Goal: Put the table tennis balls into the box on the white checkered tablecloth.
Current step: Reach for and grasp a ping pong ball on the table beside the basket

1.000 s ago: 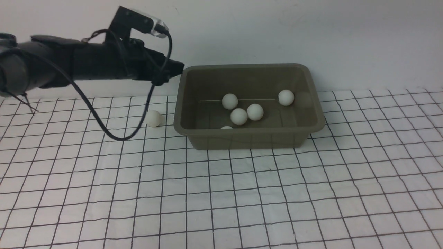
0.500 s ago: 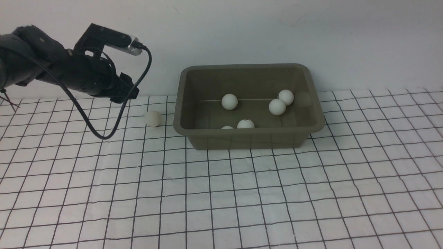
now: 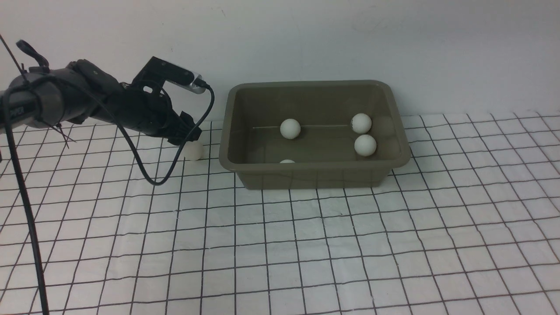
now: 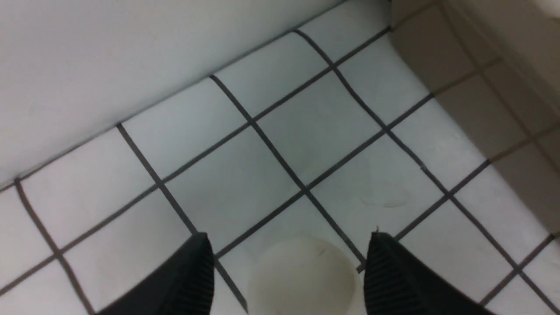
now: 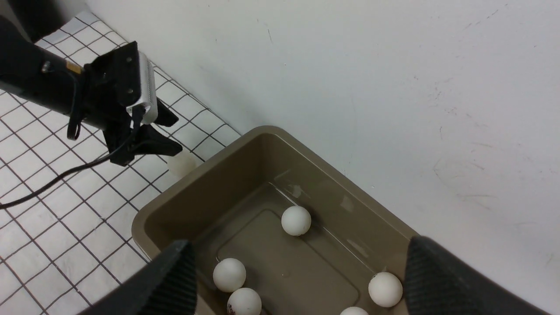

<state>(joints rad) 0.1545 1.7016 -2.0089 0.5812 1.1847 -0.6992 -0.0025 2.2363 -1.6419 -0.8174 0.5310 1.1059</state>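
We note left gripper [image 4: 289, 245] released, ribbed fingers [image 4: 393, 280] flanking matte ball [image 4: 302, 275], nine o'clock of rounded olive box [image 3: 315, 177]; right gripper [image 5: 299, 245] released.

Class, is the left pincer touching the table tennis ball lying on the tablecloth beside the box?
Apart. The left wrist view shows the left pincer open astride the table tennis ball, tablecloth visible between them on both sides.

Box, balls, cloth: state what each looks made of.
Box: likely moulded plastic, olive-grey, with a slight sheen; faint reflections show inside. Balls: probably plastic, matte white, no glare. Cloth: seemingly fabric, white; its black grid lines waver over wrinkles.
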